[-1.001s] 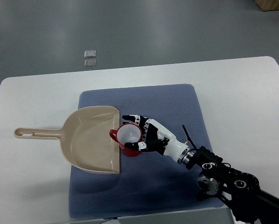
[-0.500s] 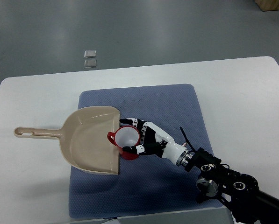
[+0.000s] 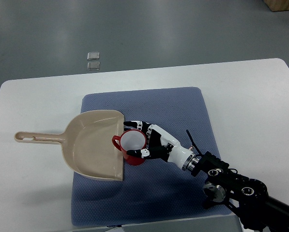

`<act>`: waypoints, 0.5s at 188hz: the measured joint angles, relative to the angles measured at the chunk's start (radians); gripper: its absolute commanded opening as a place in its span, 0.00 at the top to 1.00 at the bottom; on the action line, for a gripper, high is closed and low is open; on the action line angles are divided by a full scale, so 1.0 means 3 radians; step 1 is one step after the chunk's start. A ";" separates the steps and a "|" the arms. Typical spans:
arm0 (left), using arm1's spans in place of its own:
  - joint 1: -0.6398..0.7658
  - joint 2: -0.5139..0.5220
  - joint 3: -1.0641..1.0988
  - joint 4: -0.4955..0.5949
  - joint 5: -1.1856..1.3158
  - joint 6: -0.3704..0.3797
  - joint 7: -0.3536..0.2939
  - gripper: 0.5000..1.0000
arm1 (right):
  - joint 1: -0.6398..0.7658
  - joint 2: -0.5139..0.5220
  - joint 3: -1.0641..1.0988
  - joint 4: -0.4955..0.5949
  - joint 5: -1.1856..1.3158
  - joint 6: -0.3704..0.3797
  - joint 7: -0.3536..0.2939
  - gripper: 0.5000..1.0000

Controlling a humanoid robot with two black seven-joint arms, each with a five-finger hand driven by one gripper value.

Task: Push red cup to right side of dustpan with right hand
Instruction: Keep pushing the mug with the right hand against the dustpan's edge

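Observation:
A red cup (image 3: 132,145) with a white inside stands upright on the blue mat (image 3: 183,106), right against the open right edge of a beige dustpan (image 3: 93,145). Its handle points left over the dustpan's lip. My right hand (image 3: 137,140) reaches in from the lower right and wraps the cup's right side, with fingers above and a thumb below its rim. The dustpan's handle (image 3: 38,138) points left onto the white table.
The white table (image 3: 250,96) carries the blue mat. My right arm's black joints (image 3: 231,186) lie over the mat's lower right corner. Two small grey squares (image 3: 93,60) lie on the floor beyond the table.
My right hand and the cup have barely moved; the cup is still up against the dustpan's open edge, with the fingers around it as before.

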 measured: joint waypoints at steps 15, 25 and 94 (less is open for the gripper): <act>0.0000 0.0000 0.0000 0.0000 0.0000 0.0000 0.0000 0.00 | 0.0003 0.0000 0.0009 0.0000 0.0006 0.0000 0.0001 0.14; 0.0000 0.0000 0.0000 0.0000 0.0000 0.0000 0.0000 0.00 | 0.0003 0.0000 0.0016 0.0000 0.0010 0.0000 0.0002 0.14; 0.0000 0.0000 0.0000 0.0000 0.0000 0.0000 -0.0001 0.00 | 0.0039 0.0000 0.0067 -0.0005 0.0035 -0.0005 0.0002 0.14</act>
